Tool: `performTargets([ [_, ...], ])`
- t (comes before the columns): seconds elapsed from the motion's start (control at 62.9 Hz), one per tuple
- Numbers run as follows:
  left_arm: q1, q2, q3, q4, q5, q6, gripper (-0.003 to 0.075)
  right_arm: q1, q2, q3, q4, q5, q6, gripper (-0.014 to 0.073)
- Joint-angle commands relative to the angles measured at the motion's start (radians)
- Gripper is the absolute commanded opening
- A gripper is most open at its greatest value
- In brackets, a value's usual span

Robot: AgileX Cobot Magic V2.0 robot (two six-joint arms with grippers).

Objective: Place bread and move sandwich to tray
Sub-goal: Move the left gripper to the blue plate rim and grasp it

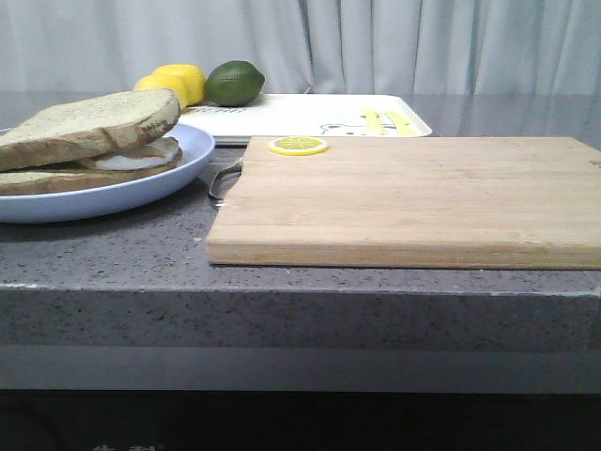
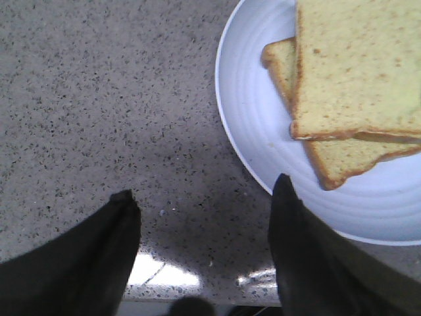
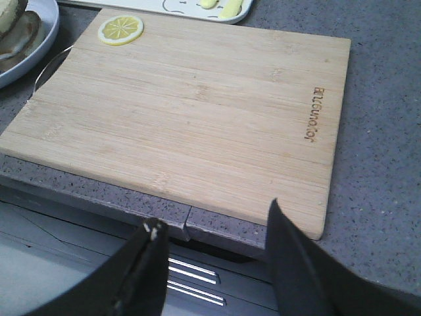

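**Sandwich on the plate, both grippers empty and apart from it**

The sandwich (image 1: 89, 141) lies on a pale blue plate (image 1: 113, 193) at the left of the grey speckled counter (image 1: 282, 282). Its top bread slice (image 1: 94, 124) sits skewed over the lower slice, with the white of a fried egg (image 1: 141, 155) showing between them.

In the left wrist view the left gripper (image 2: 204, 204) hangs over bare counter just beside the plate's rim, its dark fingers (image 2: 99, 257) spread wide with nothing between them; the sandwich lies on the plate beyond one fingertip, not touched.

The right gripper (image 3: 214, 220) hovers over the near edge of the wooden cutting board (image 3: 191, 125), fingers apart and empty. A lemon slice (image 3: 120, 29) rests on the board's far left corner. The sandwich is well away from this gripper, past the board's left end.

The white tray (image 1: 300, 117) lies behind the board and touches or nearly touches its far edge; it carries a cartoon bear print and yellow marks. Two lemons (image 1: 174, 83) and an avocado (image 1: 235, 83) stand at the tray's far left.
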Motion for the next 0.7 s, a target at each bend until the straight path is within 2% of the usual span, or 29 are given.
performTargets([
  [0.0, 0.026, 0.078, -0.102, 0.011, 0.003, 0.007, 0.0419, -0.007, 0.005, -0.025, -0.005, -0.063, -0.003, 0.0371],
  [0.08, 0.060, 0.148, -0.160, -0.019, 0.007, 0.013, 0.0419, -0.007, 0.005, -0.025, -0.005, -0.063, -0.003, 0.0371],
  [0.27, 0.164, 0.293, -0.275, -0.269, 0.062, 0.158, 0.0419, -0.007, 0.005, -0.025, -0.005, -0.063, -0.003, 0.0371],
  [0.382, 0.195, 0.365, -0.311, -0.366, 0.082, 0.205, 0.0419, -0.007, 0.005, -0.025, -0.005, -0.063, -0.003, 0.0371],
  [0.684, 0.199, 0.491, -0.326, -0.441, 0.093, 0.244, 0.0419, -0.007, 0.005, -0.025, -0.005, -0.063, -0.003, 0.0371],
])
